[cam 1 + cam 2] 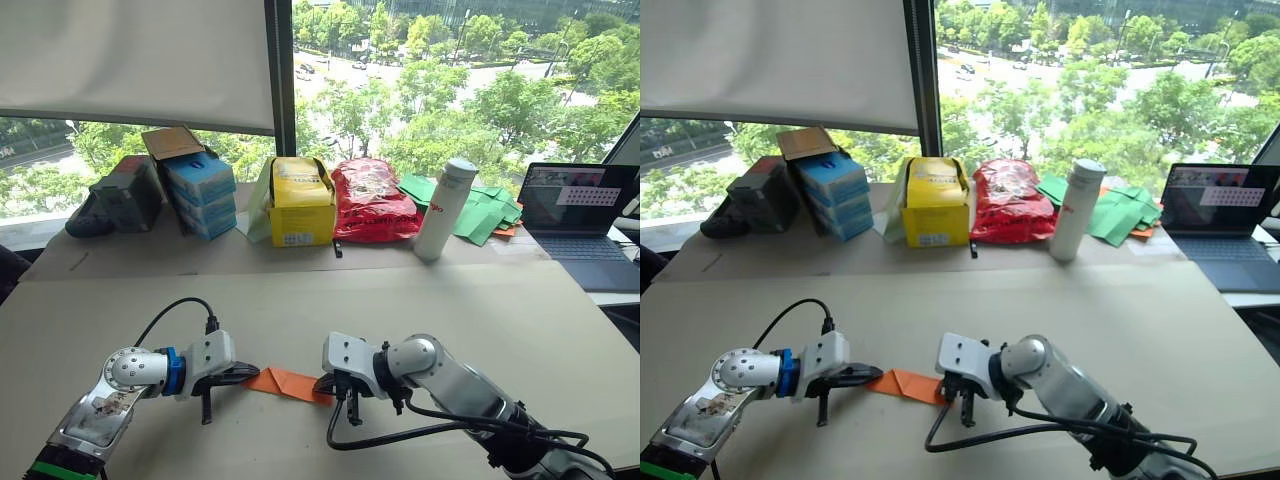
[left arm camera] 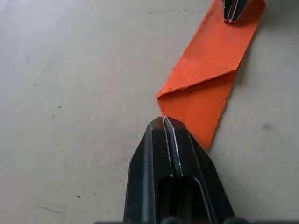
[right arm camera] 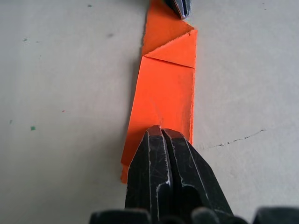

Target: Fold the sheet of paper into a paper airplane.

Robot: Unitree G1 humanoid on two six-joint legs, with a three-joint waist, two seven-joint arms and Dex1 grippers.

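I see both claws closed, left claw (image 2: pixel 163 122) and right claw (image 3: pixel 161 133) pressing opposite ends of the paper airplane (image 1: pixel 285 382) on the table (image 1: pixel 420 310).

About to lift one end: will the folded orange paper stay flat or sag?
The paper airplane looks thin, so its unsupported end would probably sag. Its layered folds may stiffen it lengthwise. It likely slides easily on the smooth table.

left arm (image 1: pixel 130 372): silver joint, blue ring, white wrist block behind black fingers (image 2: pixel 170 172), black cable looping off wrist | right arm (image 1: pixel 450 385): silver-grey links, white wrist block, black cables trailing behind black fingers (image 3: pixel 170 182)
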